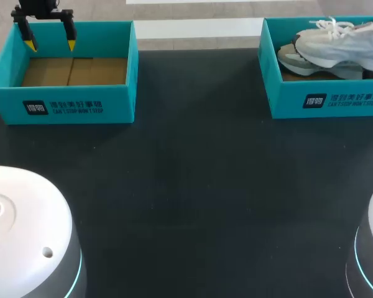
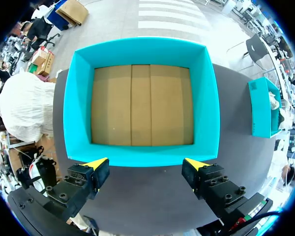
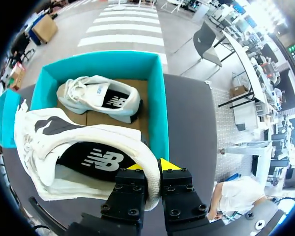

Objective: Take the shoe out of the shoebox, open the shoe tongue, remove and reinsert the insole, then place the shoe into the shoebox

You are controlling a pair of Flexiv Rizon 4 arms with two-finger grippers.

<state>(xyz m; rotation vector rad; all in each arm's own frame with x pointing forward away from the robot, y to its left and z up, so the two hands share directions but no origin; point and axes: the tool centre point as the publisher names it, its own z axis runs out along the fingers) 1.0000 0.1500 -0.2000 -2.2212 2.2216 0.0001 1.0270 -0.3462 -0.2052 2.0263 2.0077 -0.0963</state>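
Closest to the right wrist camera is the right gripper [image 3: 151, 168]. Its two yellow-tipped fingers are closed on the padded heel rim of the white mesh running shoe [image 3: 83, 142], one finger inside the opening and one outside. This shoe is at the teal cardboard shoebox [image 3: 158, 113], above a second white shoe [image 3: 98, 98] that lies on the brown floor of the box.

You are, I judge, at the first step, which is taking the shoe out. Lift it straight up until the sole is higher than the teal wall, and only then carry it toward the dark table top [image 1: 193, 186]. The rim is soft and the toe end will probably hang down, so keep the grip firm and move slowly.

Your left gripper [image 2: 145, 164] hangs with its fingers wide apart and nothing between them, over the empty teal box [image 2: 76, 103]. It is well apart from the shoe.

Some things you cannot check:
- The head view does not show the right gripper.
- No view shows whether the sole touches the second shoe or the wall.
- The tongue and laces of the held shoe are hidden in the wrist view.
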